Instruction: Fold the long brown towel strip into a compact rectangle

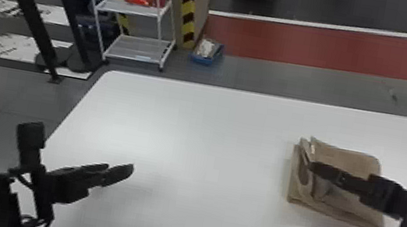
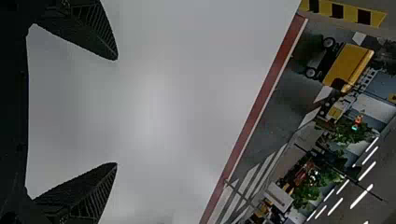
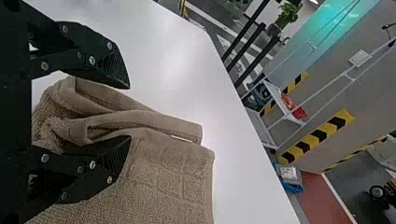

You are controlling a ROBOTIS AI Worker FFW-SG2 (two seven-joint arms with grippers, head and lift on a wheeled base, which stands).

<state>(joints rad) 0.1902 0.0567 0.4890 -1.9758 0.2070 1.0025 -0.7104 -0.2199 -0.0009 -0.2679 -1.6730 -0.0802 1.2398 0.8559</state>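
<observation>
Towel (image 1: 354,162), brown and folded into a layered bundle, lying on the right side of a white bench (image 1: 209,143). Its upper layers are loose and rumpled along the left side, where the folds stand up a little and two corners poke out at the far end. A band of woven squares runs near one edge.

The right pincer (image 1: 314,166) reaches in from the right, its tips over the towel's raised left folds. In the right wrist view, this pincer (image 3: 129,112) is open, with folds of cloth between its parted fingers but not squeezed; whether either finger touches the cloth, I cannot tell.

The left pincer (image 1: 119,168) is well apart from the towel, above the left part of the bench, its two fingers spread wide.

Beyond the bench, on the floor, are a white rack (image 1: 136,48) with something red (image 1: 146,0) on its upper shelf, and a blue box (image 1: 203,60) near a column striped yellow and black (image 1: 188,5).
</observation>
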